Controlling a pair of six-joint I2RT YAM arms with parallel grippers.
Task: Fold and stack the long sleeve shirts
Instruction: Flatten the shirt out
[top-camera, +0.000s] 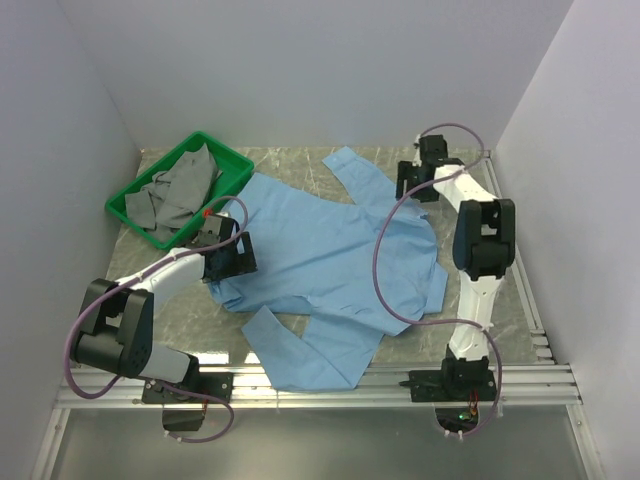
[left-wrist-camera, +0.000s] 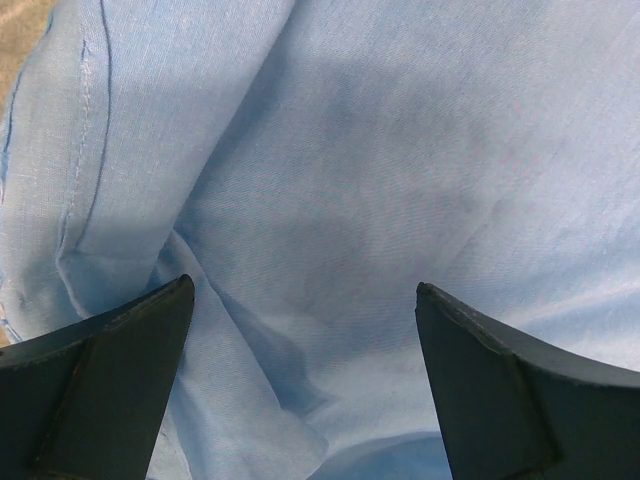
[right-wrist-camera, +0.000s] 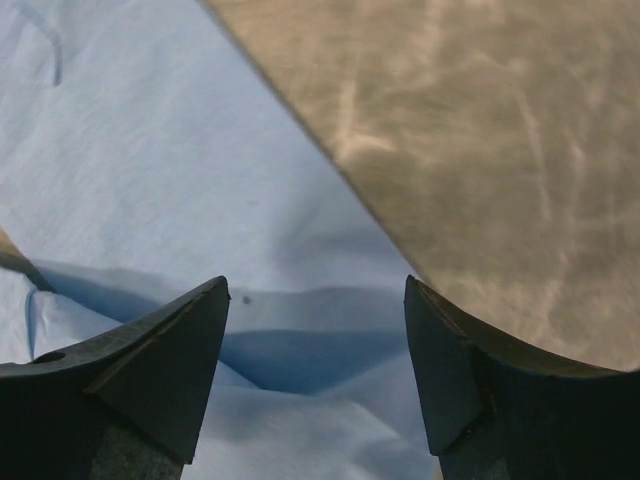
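Near edge: both arm bases sit on a metal rail (top-camera: 330, 388) along the front of the table (top-camera: 290, 158).
Near sleeve: one sleeve of the light blue shirt (top-camera: 320, 255) lies bent back on itself, and its lower end reaches the rail between the two bases.
Left arm: it reaches in from the near left and ends over the shirt's left edge.
Left gripper (left-wrist-camera: 303, 290): the jaws are spread wide and hold nothing. The wrist view shows rumpled blue cloth with a stitched seam filling the space under and between the fingers. Whether the tips touch the cloth cannot be told.
Shirt body: it is spread out flat across the middle of the table, with soft creases. Its right side lies under the right arm's cable.
Right arm: it rises from the near right and stretches toward the far right of the table.
Right gripper (right-wrist-camera: 315, 285): the jaws are parted and grip nothing. It is poised at the shirt's far edge. A low fold of cloth lies between the fingers, and bare mottled tabletop lies to the right of the cloth edge.
Far sleeve: it points toward the back of the table, ending near the right gripper.
Far left: a green basket (top-camera: 150, 172) holds crumpled grey cloth (top-camera: 180, 190). Its near corner is just beside the shirt's edge.
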